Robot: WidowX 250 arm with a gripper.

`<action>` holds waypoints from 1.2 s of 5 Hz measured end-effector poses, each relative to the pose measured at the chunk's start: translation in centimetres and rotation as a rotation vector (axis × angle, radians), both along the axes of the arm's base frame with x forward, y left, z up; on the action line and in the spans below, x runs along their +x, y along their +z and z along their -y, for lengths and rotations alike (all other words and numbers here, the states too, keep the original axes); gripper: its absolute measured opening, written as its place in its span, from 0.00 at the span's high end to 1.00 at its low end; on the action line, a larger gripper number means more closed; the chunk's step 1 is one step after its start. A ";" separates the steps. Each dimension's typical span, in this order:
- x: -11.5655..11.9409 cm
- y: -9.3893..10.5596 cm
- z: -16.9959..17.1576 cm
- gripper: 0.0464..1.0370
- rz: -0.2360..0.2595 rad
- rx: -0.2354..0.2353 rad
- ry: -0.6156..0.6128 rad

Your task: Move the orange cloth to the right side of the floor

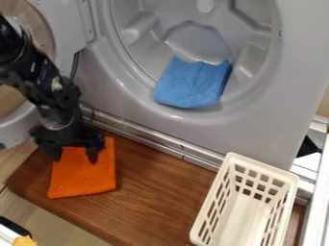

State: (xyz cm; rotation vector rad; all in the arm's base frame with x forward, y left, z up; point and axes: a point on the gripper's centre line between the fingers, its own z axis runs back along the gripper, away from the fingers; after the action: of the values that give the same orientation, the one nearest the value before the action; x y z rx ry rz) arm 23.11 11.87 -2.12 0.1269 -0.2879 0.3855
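Note:
At the left of the view, my gripper (75,156) hangs over the upper part of the orange cloth (83,178). Its two fingers stand apart, open, with orange fabric visible between them; whether the tips touch the cloth I cannot tell. The cloth lies flat on the left part of the brown wooden floor board (157,194), its top edge partly hidden by the gripper.
A blue cloth (191,82) rests on the lower rim of the grey machine's round drum opening. A cream basket (207,202) stands at the board's right end. The machine's front (247,137) borders the board behind, and its round door is at the upper left.

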 end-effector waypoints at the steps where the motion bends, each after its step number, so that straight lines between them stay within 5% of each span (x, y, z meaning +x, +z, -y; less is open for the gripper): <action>1: 0.4 -1.0 -0.6 0.04 -0.002 0.018 0.002; 4: -0.3 -5.4 -0.5 0.04 -0.095 -0.042 0.025; 6: -0.3 -5.6 0.2 0.04 -0.079 -0.063 0.033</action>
State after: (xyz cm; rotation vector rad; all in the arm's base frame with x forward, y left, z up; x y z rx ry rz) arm 22.85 11.69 -7.72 0.0848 -0.1961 0.4209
